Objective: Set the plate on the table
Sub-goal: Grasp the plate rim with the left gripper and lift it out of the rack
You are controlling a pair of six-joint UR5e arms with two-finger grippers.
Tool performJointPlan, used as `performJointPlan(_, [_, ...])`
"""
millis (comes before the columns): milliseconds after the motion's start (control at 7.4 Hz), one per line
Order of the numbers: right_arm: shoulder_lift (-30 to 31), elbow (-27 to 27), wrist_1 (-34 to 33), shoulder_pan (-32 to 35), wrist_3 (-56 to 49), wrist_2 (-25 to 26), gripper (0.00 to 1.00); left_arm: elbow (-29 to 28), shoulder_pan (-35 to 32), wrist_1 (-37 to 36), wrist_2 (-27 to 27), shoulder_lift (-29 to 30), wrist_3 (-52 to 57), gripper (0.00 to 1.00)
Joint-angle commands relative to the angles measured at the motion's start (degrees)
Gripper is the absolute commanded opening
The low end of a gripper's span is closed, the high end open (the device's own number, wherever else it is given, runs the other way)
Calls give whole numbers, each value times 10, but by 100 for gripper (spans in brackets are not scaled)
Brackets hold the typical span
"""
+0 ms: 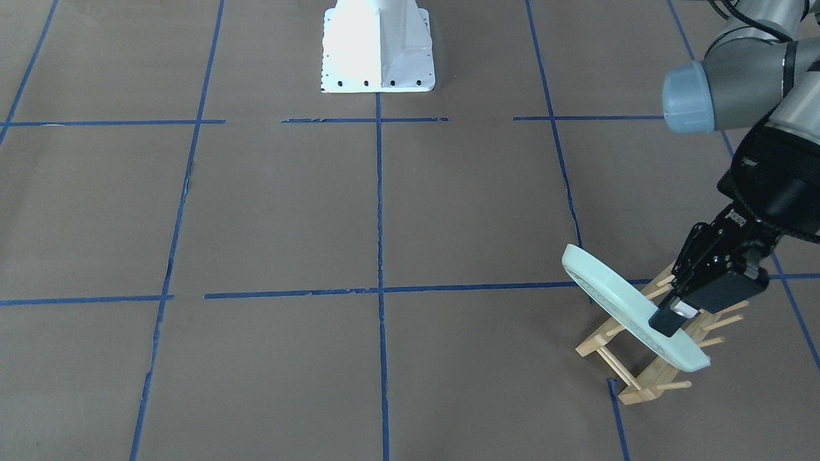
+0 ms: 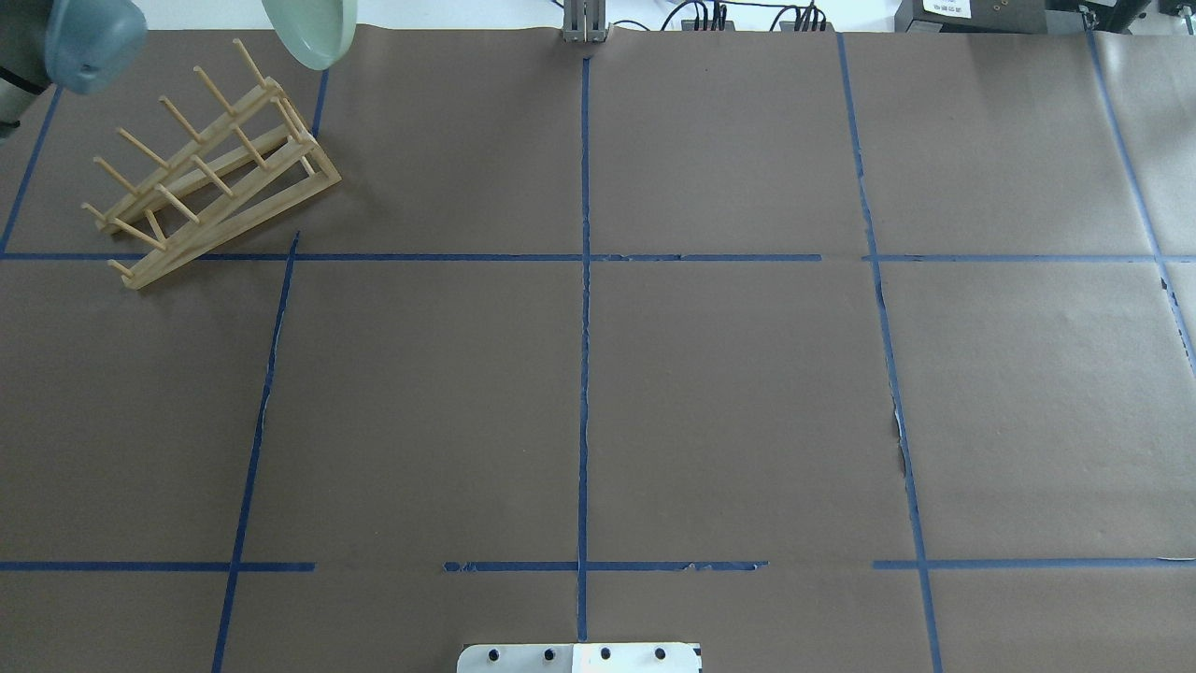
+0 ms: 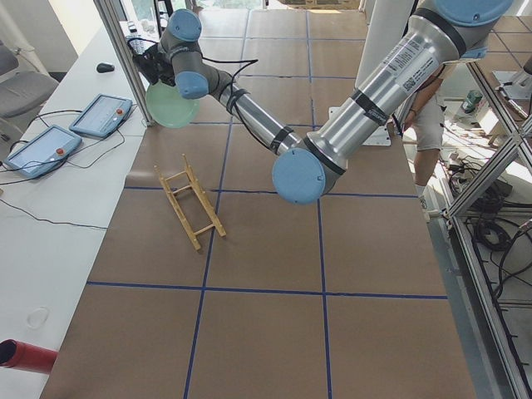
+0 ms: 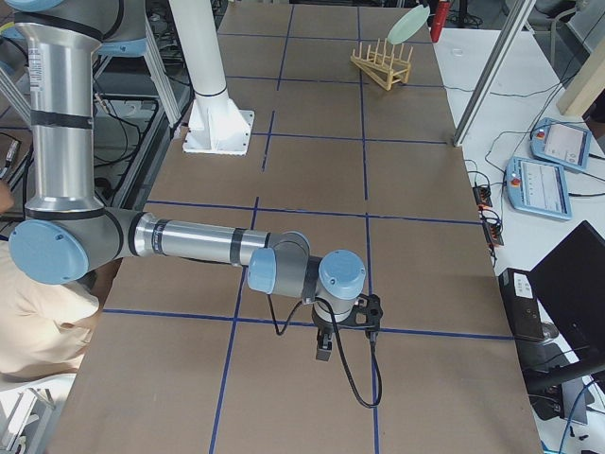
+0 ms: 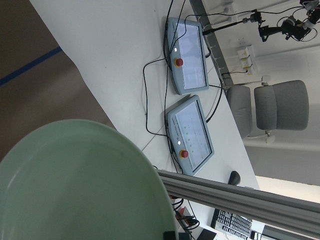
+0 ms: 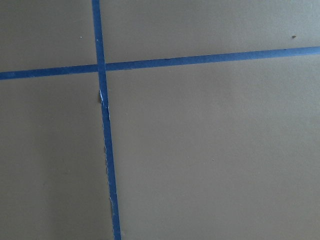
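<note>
The table (image 2: 729, 393) fills the overhead view, brown paper cut into large squares by blue tape. In the left side view the left arm (image 3: 332, 125) stretches from the upper right of the frame to its upper left. In the right side view the right arm (image 4: 189, 241) reaches low from the left edge to the lower centre. The white robot base (image 1: 378, 45) sits at the top centre of the front-facing view.

The wooden rack (image 2: 210, 187) stands on the table in the upper left of the overhead view, its pegs bare. The plate (image 1: 624, 301) is off the table, held in the air above the rack and steeply tilted. It shows at the lower right of the front-facing view and is cut by the top edge of the overhead view.

The left gripper (image 1: 669, 318) is clamped on the plate's rim. The right gripper (image 4: 323, 350) hangs close over the table; whether its fingers are apart or together cannot be told.

In the left wrist view, the plate fills the lower left and two grey screen pendants (image 5: 187, 55) lie on a white bench behind it.
</note>
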State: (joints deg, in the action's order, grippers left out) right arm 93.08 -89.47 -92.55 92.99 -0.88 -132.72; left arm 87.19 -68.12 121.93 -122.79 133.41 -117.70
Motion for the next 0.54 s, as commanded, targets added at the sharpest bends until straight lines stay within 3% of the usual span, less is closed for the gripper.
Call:
performJointPlan(0, [0, 0, 0, 0, 0, 0, 100, 19, 84, -235, 13, 73, 47, 0])
performJointPlan(405, [0, 0, 0, 0, 0, 0, 100, -5, 251, -472, 118, 108, 108, 0])
